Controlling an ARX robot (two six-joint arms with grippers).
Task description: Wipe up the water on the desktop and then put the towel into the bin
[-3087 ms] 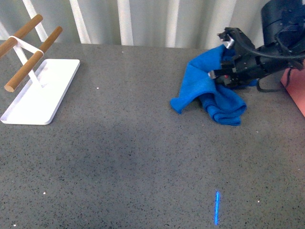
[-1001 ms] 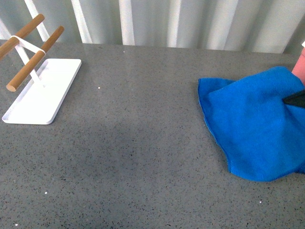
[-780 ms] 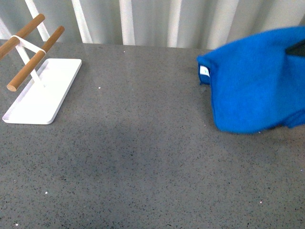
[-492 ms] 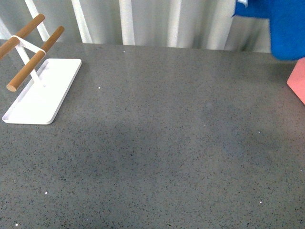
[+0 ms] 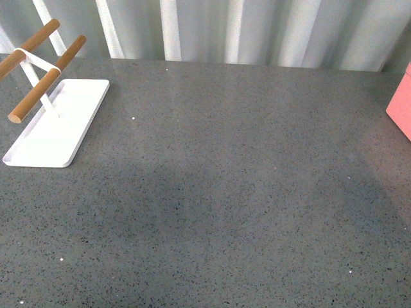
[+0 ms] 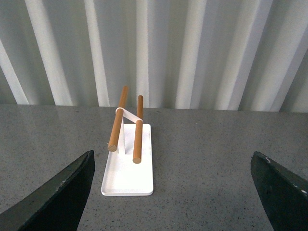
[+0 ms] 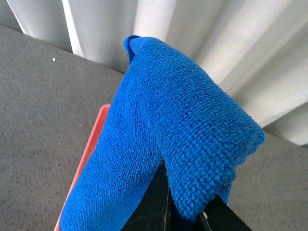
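1. Your bench (image 5: 212, 192) shows no water in the front view, so wiping looks done; only the drop remains
2. Your right jaws (image 7: 166, 204), lower centre of the right wrist frame, are clenched on the towel (image 7: 163, 144), which drapes over them above the bin (image 7: 91, 139)
3. Left jaws (image 6: 168, 192) are released and idle

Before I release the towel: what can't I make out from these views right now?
- Bin interior: front view's right edge cuts it to a corner; in the right wrist view the towel covers all but a rim strip.
- Right gripper: its fingers are draped by the towel; absent from the front view.
- Left gripper: only two dark fingertips at the left wrist view's lower corners.
- Leftover water on the desktop: not discernible against the speckle.
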